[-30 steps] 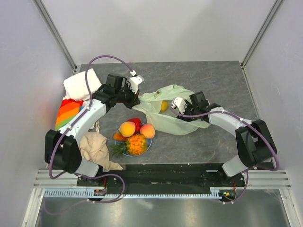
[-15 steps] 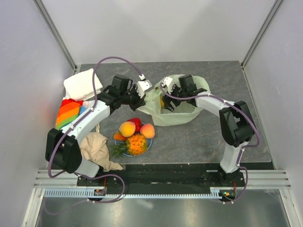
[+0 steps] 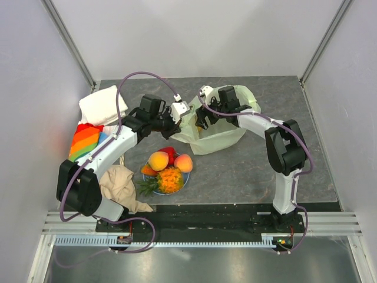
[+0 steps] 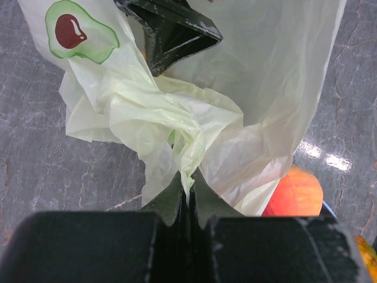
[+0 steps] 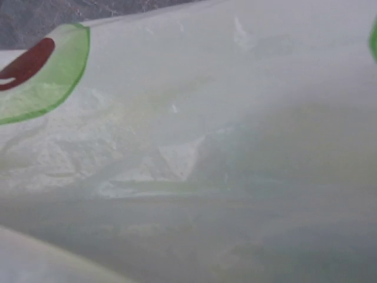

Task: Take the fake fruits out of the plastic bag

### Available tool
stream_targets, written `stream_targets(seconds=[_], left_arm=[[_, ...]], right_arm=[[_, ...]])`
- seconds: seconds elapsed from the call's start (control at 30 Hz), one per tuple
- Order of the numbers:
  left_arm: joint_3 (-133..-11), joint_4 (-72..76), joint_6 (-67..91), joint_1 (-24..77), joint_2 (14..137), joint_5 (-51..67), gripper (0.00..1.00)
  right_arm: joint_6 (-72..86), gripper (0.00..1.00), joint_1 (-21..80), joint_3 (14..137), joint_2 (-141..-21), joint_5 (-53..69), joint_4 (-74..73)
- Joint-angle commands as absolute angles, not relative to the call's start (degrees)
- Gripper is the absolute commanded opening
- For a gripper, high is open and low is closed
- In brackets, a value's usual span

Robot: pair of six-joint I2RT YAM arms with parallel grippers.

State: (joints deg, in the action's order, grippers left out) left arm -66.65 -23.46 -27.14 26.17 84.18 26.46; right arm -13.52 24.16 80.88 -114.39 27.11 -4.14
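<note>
Table (image 3: 247,171) is bearing the plastic bag (image 3: 219,139) toward its rear middle. Left gripper (image 4: 187,187) is clamping a bunched fold of the bag. Right gripper (image 3: 204,119) is poking inside it, jaws open. Plate (image 3: 145,175) nearby is holding fake fruits (image 3: 159,160).

We see a grey, marbled surface (image 3: 253,171) with pale veins and a slight gloss, walled in on three sides. In its far left corner lies a folded white cloth (image 3: 100,106). Just nearer, along the left edge, a rainbow-striped item (image 3: 84,141) lies against that cloth. A crumpled beige cloth (image 3: 119,186) sits at the near left, its near end reaching the surface's near edge. Just to the right of it stands a round blue plate (image 3: 145,175). Beyond the plate, toward the far middle, the lower part of a pale green bag (image 3: 218,140) rests on the surface, and its upper part is raised off it.
</note>
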Motion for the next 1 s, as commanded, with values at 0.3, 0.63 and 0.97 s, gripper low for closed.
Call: stream_targets(seconds=[0.3,0.63,0.97], left_arm=[[-66.2,-22.4,-29.4,26.5,83.9,26.7,0.02],[-66.2,-22.4,-28.7,26.5,84.6,26.5,0.02],[-66.2,-23.1,-28.5,26.5,84.6,26.6,0.02]], right_arm=[[-6.9,0.88,24.2,88.4,-120.4,19.2,2.2],[-5.4,0.89,24.7,89.0,-121.7,26.0,0.5],[-5.4,0.91,26.0,88.0,-123.0,28.0,0.8]])
